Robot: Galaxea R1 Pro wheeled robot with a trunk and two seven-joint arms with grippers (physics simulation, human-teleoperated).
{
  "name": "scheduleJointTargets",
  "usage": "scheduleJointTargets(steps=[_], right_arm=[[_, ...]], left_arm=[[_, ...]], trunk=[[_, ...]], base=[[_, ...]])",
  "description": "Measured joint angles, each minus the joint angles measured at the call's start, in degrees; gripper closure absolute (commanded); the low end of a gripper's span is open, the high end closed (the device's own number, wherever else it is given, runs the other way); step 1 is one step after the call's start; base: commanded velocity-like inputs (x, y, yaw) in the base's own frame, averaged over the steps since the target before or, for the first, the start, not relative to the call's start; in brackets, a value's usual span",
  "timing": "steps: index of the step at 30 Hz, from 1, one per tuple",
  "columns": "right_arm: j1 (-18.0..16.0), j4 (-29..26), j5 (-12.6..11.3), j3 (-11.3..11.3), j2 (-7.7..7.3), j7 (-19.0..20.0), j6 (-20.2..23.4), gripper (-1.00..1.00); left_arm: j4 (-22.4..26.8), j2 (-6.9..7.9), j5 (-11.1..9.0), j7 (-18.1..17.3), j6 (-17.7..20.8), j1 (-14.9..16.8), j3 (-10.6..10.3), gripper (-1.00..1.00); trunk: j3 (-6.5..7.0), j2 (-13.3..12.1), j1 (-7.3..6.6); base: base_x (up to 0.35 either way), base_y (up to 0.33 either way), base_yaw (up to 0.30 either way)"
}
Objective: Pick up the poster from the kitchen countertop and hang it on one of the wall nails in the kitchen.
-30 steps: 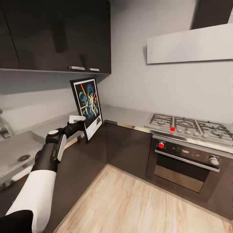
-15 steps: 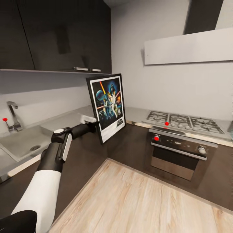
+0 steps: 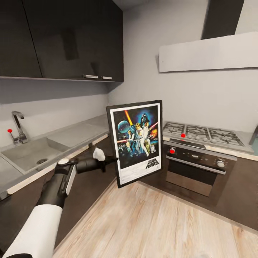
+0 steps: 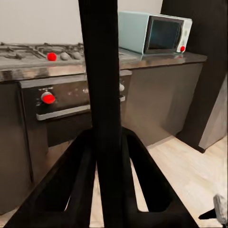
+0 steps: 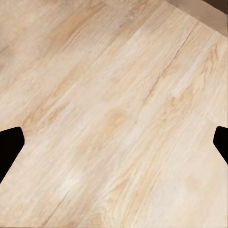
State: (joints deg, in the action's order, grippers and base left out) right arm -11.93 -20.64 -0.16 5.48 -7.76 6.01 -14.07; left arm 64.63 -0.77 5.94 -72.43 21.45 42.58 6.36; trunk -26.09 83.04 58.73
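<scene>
While I carry it clear of the matte grey L-shaped counter (image 3: 77, 133), one upright black-framed Star Wars poster (image 3: 136, 143) sits clenched edge-on in my left claw (image 3: 107, 163), long axis vertical, beside the oven (image 3: 195, 168). Right claw (image 5: 114, 142): released, over wooden floor. Wall nails: none seen.

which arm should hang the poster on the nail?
Left, probably. Its gripper already clamps the poster by the edge, upright, off the countertop. The right gripper is open, facing the wooden floor.
</scene>
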Motion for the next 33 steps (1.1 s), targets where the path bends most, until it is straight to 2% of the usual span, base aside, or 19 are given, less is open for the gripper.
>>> scheduleJointTargets(steps=[1, 5, 6, 7, 11, 13, 14, 15, 17, 19, 21, 23, 27, 29, 30, 33], right_arm=[[0.01, -1.52, 0.00, 0.01, -0.07, 1.46, 0.10, -1.00], [0.01, -4.58, 0.00, 0.04, -0.20, 4.24, 0.34, -1.00], [-0.01, -8.16, -0.14, 0.00, -1.13, 6.83, 0.57, -1.00], [0.01, -9.96, -0.22, -0.03, -1.70, 7.95, 0.68, -1.00], [0.02, -13.03, -0.41, -0.24, -2.99, 11.16, 0.85, -1.00], [0.02, -14.39, -0.45, -0.67, -3.32, 14.34, 0.94, -1.00], [0.01, -15.96, -0.48, -1.37, -3.43, 16.06, 1.69, -1.00], [0.04, -18.26, -0.50, -3.00, -3.56, 17.97, 3.86, -1.00], [0.29, -25.47, -0.41, -10.05, -3.85, 25.16, 13.47, -1.00], [0.38, -28.22, -0.30, -12.80, -3.90, 28.75, 16.68, -1.00], [0.47, -33.09, -0.24, -16.51, -3.95, 34.33, 21.02, -1.00], [0.50, -35.53, -0.17, -17.55, -3.98, 36.20, 22.72, -1.00], [0.53, -44.80, -0.11, -19.12, -4.14, 41.89, 31.08, -1.00], [0.54, -48.59, -0.01, -19.34, -4.17, 44.73, 33.73, -1.00], [0.54, -51.67, -0.04, -19.48, -5.02, 47.86, 35.18, -1.00], [-0.10, -53.47, -0.08, -19.53, -7.52, 54.17, 35.94, -1.00]], left_arm=[[0.17, 0.05, 0.03, -0.43, -1.10, -1.93, 0.02, 1.00], [0.14, 0.69, 0.15, -1.01, -3.52, -5.71, 0.11, 1.00], [0.09, 2.31, 0.15, -2.15, -6.68, -8.84, 0.11, 1.00], [0.02, 2.99, 0.18, -2.62, -8.03, -10.47, 0.11, 1.00], [-0.07, 5.06, 0.18, -3.23, -10.54, -13.84, 0.15, 1.00], [-0.12, 6.00, 0.19, -3.36, -11.18, -15.32, 0.17, 1.00], [-0.18, 6.25, 0.21, -3.39, -11.62, -15.78, 0.19, 1.00], [-0.41, 6.41, 0.23, -3.41, -12.23, -16.07, 0.19, 1.00], [-1.42, 6.66, 0.25, -3.44, -13.38, -16.43, 0.25, 1.00], [-1.87, 6.70, 0.25, -3.44, -13.60, -16.50, 0.27, 1.00], [-2.56, 6.75, 0.26, -3.44, -13.82, -16.56, 0.28, 1.00], [-2.77, 6.76, 0.29, -3.45, -13.87, -16.58, 0.29, 1.00], [-3.16, 6.77, 0.40, -3.45, -13.96, -16.60, 0.27, 1.00], [-3.22, 6.78, 0.38, -3.49, -13.97, -16.60, 0.24, 1.00], [-3.20, 6.75, 0.31, -3.65, -13.92, -16.61, 0.22, 1.00], [-3.11, 6.73, 0.29, -7.06, -13.85, -16.61, 0.14, 1.00]], trunk=[[0.00, 0.00, 0.00], [0.00, 0.00, 0.00], [0.01, 0.00, 0.00], [0.00, 0.00, 0.00], [0.00, 0.00, 0.00], [0.01, 0.00, 0.00], [0.01, 0.00, 0.00], [0.01, 0.00, 0.00], [0.01, 0.00, 0.00], [0.01, 0.00, 0.00], [0.01, 0.00, 0.00], [0.01, 0.00, 0.00], [0.01, 0.00, 0.00], [0.01, 0.00, 0.00], [0.01, 0.00, 0.00], [0.01, 0.00, 0.00]], base=[[-0.002, 0.000, 0.000], [0.000, 0.000, 0.000], [0.000, 0.000, 0.000], [0.000, 0.000, 0.000], [0.000, 0.000, 0.000], [0.000, 0.000, 0.000], [0.000, 0.000, 0.000], [0.000, 0.000, 0.000], [0.000, 0.000, 0.000], [0.000, 0.000, 0.000], [0.000, 0.000, 0.000], [0.000, 0.000, 0.000], [0.000, 0.000, 0.000], [0.000, 0.000, 0.000], [0.000, 0.000, 0.000], [0.000, 0.000, 0.000]])
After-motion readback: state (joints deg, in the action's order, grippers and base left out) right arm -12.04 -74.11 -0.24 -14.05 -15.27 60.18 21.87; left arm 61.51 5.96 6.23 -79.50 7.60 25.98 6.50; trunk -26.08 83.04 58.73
